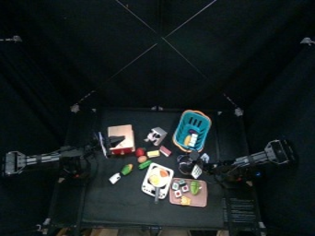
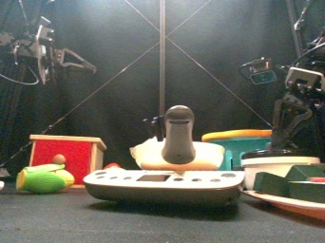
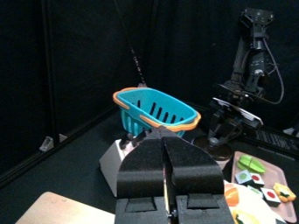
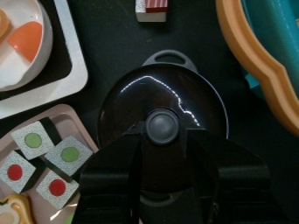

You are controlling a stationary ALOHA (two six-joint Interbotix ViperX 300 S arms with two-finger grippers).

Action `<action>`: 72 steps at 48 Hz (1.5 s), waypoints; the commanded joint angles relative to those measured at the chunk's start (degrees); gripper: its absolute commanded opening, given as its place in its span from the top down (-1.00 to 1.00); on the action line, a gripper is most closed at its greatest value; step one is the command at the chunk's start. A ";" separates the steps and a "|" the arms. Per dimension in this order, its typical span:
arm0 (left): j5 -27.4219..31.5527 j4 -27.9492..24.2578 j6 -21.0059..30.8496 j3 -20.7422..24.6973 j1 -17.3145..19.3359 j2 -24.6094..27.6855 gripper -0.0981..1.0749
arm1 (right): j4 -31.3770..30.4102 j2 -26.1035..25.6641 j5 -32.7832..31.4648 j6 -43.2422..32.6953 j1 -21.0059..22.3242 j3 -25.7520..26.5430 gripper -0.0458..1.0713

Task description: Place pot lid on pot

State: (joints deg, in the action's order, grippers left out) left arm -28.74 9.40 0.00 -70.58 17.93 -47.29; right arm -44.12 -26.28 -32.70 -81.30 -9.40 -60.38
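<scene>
Pot lid: dark, round, lay flat on the pot directly beneath the right gripper, whose jaws stood wide astride its knob. Left gripper: jaws closed, empty, well apart.

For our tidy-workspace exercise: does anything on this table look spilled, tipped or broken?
Nothing stands out. The dark pot lid lies flat, knob up, beside the blue basket, with the right gripper open over its knob.
</scene>
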 commanded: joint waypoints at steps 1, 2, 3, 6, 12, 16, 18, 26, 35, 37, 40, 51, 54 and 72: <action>-0.26 0.09 -0.18 0.70 0.09 0.09 0.68 | 0.00 0.09 -0.09 -0.09 0.62 0.35 -0.16; -0.35 0.09 -0.18 0.62 0.09 0.09 0.68 | 0.00 0.09 -0.09 -0.18 0.62 0.35 -0.16; -0.26 0.00 -0.18 0.62 0.09 0.09 0.68 | 0.00 0.18 -0.18 -0.18 0.62 0.35 -0.16; -0.26 0.09 -0.18 0.70 0.09 0.09 0.68 | 0.09 0.26 -0.18 -0.09 0.53 0.35 -0.16; -0.26 0.00 -0.18 0.62 0.09 0.09 0.68 | 0.09 0.35 -0.53 -0.18 0.70 0.35 -0.19; -0.26 0.00 -0.18 0.62 0.09 0.09 0.68 | 0.18 0.35 -0.97 -0.18 1.23 0.44 -0.26; -0.35 0.00 -0.18 0.62 0.09 0.09 0.68 | 0.00 0.35 -1.23 -0.18 1.32 0.53 -0.32; -0.35 0.00 -0.18 0.62 0.09 0.09 0.68 | -0.35 0.26 -1.85 0.18 1.32 1.23 -0.56; -0.35 0.09 -0.18 0.53 0.09 0.09 0.68 | -0.97 -0.09 -1.85 0.26 1.32 2.20 -0.69; -0.26 0.09 -0.18 0.53 0.18 0.09 0.68 | -0.97 0.00 -1.85 0.26 1.23 2.37 -0.69; -0.35 0.00 -0.18 0.53 0.09 0.09 0.68 | -1.05 -0.09 -1.85 0.35 1.23 2.46 -0.69; -0.26 0.00 -0.18 0.53 0.18 0.09 0.68 | -1.05 -0.62 -1.85 0.35 0.88 2.64 -0.69; -0.26 0.09 -0.18 0.53 0.18 0.09 0.68 | -1.05 -0.79 -1.76 0.35 0.88 2.64 -0.69; -0.26 0.00 -0.18 0.53 0.18 0.09 0.68 | -1.05 -0.88 -1.67 0.35 0.88 2.90 -0.69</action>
State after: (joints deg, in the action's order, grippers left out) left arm -28.83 9.40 -0.09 -70.75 17.93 -47.29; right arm -45.00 -26.19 -34.54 -80.95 -8.44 -58.97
